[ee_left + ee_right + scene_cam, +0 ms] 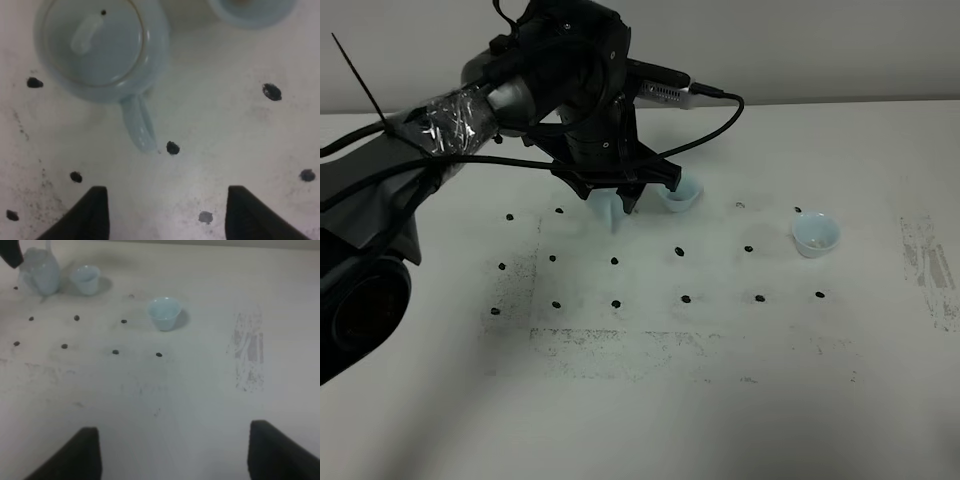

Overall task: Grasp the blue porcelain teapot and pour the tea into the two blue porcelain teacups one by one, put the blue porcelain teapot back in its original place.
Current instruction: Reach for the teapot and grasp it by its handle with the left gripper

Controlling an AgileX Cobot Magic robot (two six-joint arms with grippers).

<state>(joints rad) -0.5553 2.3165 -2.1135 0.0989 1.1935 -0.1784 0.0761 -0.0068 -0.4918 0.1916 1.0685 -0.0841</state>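
Table (740,400): white, marked with black dots.
Left gripper (167,215): spread, empty, held over the teapot; the nearer arm.
Right gripper (172,455): spread, empty, kept well apart.
Teapot (100,45): stood ahead of the left fingertips, off-centre; its slim projection, judged the handle, is pointed back toward them.
Near cup (680,193): set just beside the teapot.
Far cup (816,234): set well apart.

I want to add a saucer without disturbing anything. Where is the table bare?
Bare: the table's wide front strip, and the gap between the lone teacup and the second teacup. Crowded: the second teacup and the teapot, close together under the left gripper.
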